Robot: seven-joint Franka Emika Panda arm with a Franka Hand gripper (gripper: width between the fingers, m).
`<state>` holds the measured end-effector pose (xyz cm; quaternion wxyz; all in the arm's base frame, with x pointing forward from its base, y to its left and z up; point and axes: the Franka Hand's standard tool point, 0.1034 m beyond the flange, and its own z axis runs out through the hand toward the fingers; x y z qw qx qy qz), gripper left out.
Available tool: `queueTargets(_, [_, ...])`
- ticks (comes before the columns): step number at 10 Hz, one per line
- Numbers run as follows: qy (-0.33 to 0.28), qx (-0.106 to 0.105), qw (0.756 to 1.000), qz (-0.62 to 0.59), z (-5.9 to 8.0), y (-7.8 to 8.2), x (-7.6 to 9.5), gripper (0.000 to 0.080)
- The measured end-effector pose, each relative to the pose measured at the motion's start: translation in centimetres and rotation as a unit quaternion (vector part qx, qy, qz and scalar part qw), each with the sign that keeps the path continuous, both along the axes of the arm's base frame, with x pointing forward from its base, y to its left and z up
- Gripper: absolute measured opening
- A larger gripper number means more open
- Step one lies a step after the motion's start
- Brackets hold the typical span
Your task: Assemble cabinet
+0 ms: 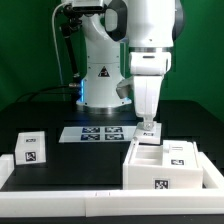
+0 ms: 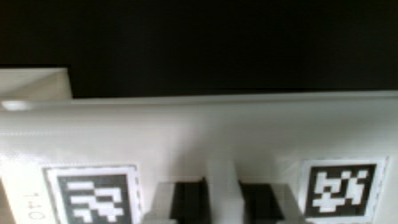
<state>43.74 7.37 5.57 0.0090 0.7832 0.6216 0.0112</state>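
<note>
The cabinet box (image 1: 160,165) is a large white tagged box with recesses at the exterior view's right. My gripper (image 1: 149,126) stands straight down on a separate white tagged piece at the box's far edge. In the wrist view the box (image 2: 196,130) fills the lower part of the picture, with a tag on each side. My gripper (image 2: 224,205) shows two dark fingertips (image 2: 187,207) close together with a thin white part of the separate piece between them. A smaller white tagged drawer block (image 1: 30,152) lies at the exterior view's left, far from the gripper.
The marker board (image 1: 100,133) lies flat behind the parts, in front of the robot base (image 1: 105,85). A low white wall (image 1: 60,192) runs along the table's front edge. The table top is black.
</note>
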Motion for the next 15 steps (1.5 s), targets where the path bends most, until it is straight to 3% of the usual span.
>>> queueTargets(7, [-0.005,0.002,1.0,0.0,0.0,0.3,1.2,0.0068])
queueTargets(15, [-0.004,-0.001,0.999,0.053,0.0,-0.7,1.2,0.0069])
